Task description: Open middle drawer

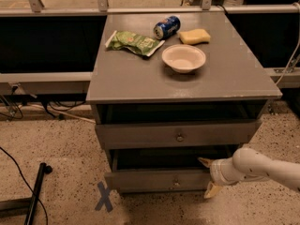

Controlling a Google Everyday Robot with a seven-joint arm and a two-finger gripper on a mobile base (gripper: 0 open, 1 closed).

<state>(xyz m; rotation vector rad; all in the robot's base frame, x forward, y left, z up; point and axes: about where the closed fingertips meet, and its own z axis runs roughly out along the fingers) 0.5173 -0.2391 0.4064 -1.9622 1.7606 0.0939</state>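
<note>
The grey cabinet [140, 86] shows two drawer fronts. The lower one, the middle drawer [150, 179], has a tiny round knob [176, 183] and a dark gap above it. It stands out slightly from the cabinet. My gripper [207, 176] is at the right end of this front, on a white arm coming in from the right. Its fingers are open, one fingertip [204, 161] above the front's top edge and the other near its lower corner. The drawer front above [140, 136] has a larger knob [180, 137] and also sticks out a little.
On the cabinet top lie a green chip bag [133, 42], a blue can [167, 26], a yellow sponge [194, 35] and a white bowl [183, 58]. A black stand leg [36, 191] and cables lie on the floor at left. A blue X [105, 197] marks the floor.
</note>
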